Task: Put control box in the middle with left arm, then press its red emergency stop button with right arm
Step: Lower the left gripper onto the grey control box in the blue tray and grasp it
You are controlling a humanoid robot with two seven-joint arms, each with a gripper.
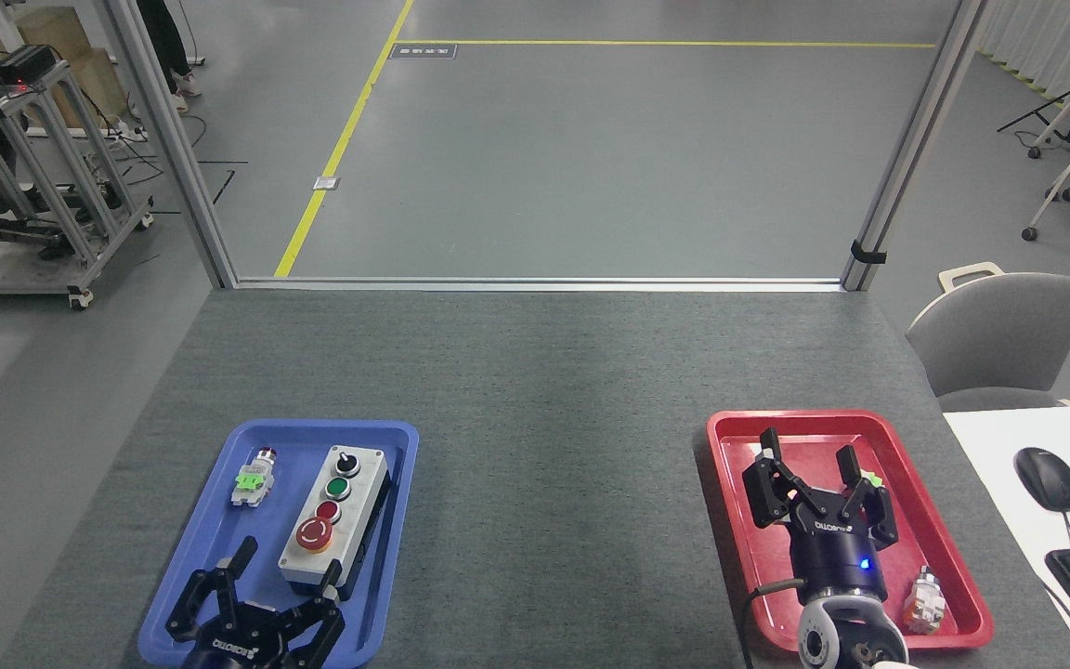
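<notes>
The light grey control box [335,518] lies lengthwise in the blue tray [219,530] at the table's front left. Its row holds a black knob, a green button, a small red button and the big red emergency stop button [314,534] nearest me. My left gripper [286,571] is open, low at the tray's near end, its right fingertip close to the box's near end. Over the red tray [869,427] at the front right, my right gripper [809,451] stands open and holds nothing. The middle [554,502] of the dark grey tabletop lies between the trays.
A small switch part with a green tag [252,478] lies in the blue tray left of the box. Another small part [923,599] sits in the red tray's near right corner. A white desk with a mouse [1046,478] and keyboard adjoins on the right, behind it a grey chair [999,334].
</notes>
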